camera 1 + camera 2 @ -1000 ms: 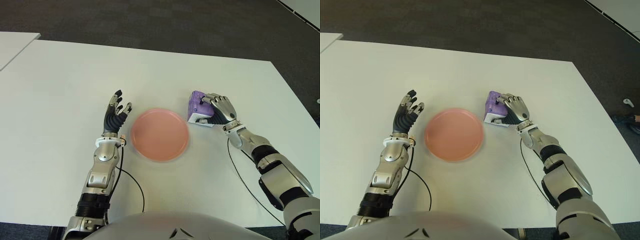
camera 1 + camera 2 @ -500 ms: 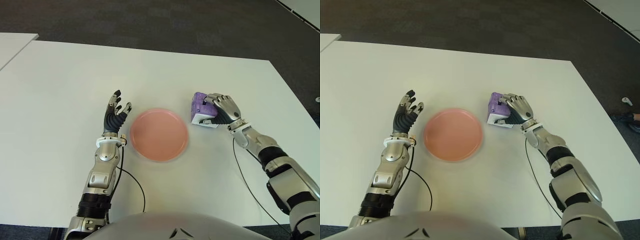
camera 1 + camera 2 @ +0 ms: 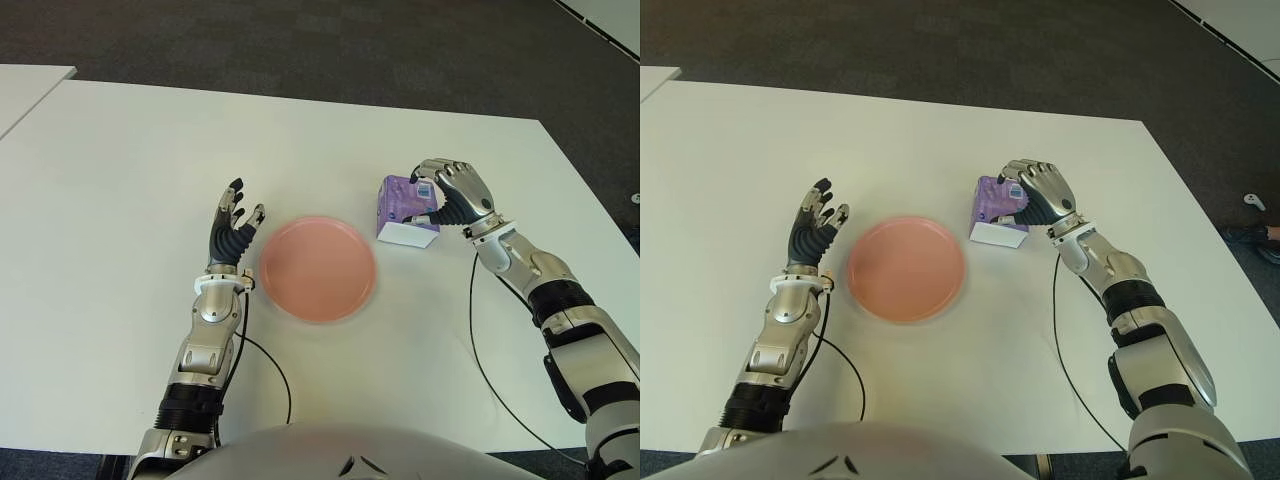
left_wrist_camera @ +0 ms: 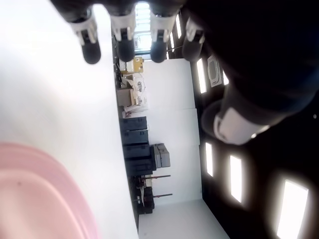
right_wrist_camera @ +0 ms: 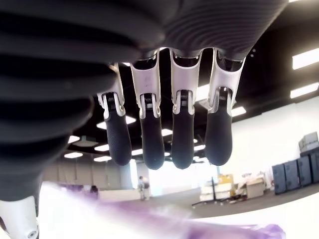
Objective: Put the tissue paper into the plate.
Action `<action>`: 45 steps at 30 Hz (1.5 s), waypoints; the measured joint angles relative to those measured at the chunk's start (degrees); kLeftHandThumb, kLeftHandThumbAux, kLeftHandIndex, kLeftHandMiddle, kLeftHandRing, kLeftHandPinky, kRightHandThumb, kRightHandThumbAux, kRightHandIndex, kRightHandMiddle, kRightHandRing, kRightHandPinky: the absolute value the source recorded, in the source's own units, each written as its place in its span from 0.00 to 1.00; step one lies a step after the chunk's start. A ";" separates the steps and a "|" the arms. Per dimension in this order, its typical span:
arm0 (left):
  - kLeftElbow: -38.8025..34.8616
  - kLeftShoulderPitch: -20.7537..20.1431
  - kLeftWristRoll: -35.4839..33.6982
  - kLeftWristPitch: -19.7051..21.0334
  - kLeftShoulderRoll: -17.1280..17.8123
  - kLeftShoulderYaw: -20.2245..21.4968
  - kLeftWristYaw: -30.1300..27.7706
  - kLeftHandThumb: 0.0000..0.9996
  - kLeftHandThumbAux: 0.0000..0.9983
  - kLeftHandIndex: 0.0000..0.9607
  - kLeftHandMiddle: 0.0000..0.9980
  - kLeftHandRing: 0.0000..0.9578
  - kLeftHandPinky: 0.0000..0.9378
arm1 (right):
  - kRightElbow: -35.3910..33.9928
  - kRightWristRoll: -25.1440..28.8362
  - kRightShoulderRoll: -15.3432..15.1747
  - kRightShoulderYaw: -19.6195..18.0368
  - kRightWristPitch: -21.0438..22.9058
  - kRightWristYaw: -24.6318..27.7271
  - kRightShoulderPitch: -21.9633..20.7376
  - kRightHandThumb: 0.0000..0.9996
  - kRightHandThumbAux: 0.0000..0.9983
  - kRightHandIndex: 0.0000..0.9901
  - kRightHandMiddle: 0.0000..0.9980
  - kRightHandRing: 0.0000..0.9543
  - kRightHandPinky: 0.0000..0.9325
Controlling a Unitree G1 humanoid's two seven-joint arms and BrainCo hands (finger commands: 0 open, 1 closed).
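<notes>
The broad white rectangular table (image 3: 120,170) carries everything, and both arms reach out over it from the robot's body. Between the two hands sits the round, shallow pink plastic plate (image 3: 318,268), bare inside, placed centrally so either hand can reach it.

The right hand (image 3: 452,192) is the one at work: it arches over the far right side of the small purple-and-white tissue paper pack (image 3: 406,210), which stands on the table just to the plate's right, not yet in it. The fingers (image 5: 181,137) curl down over the pack's top with the thumb on the near side, a claw shape suited to pinching a soft, squashy pack from above. Whether they actually press on it is hard to say; the right wrist view shows a gap between the fingertips and the purple blur below, so the grasp looks loose or unfinished.

The left hand (image 3: 233,230) shows just left of the plate, fingers spread and empty, apparently kept clear of the drop zone.
</notes>
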 measured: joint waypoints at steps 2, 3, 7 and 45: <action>0.06 -0.01 0.21 -0.05 0.00 0.00 0.02 0.00 0.62 0.00 0.00 0.00 0.00 | -0.59 0.84 -0.07 -0.36 -0.97 2.56 0.00 0.54 0.54 0.25 0.28 0.25 0.20; 0.06 -0.01 0.26 -0.07 -0.02 -0.01 0.04 0.00 0.62 0.00 0.00 0.00 0.00 | -0.99 1.43 -0.07 -0.58 -1.46 4.05 0.01 0.53 0.53 0.22 0.26 0.23 0.19; 0.05 0.00 0.44 -0.06 -0.14 -0.06 0.04 0.00 0.62 0.00 0.00 0.00 0.00 | -2.22 2.68 -0.10 -1.13 -2.54 8.45 0.18 0.50 0.51 0.16 0.20 0.18 0.15; -1.28 0.59 0.26 0.00 -0.56 0.06 0.04 0.01 0.64 0.00 0.00 0.00 0.00 | -0.60 1.04 0.08 -4.49 -4.05 12.44 0.91 0.47 0.46 0.01 0.06 0.03 0.01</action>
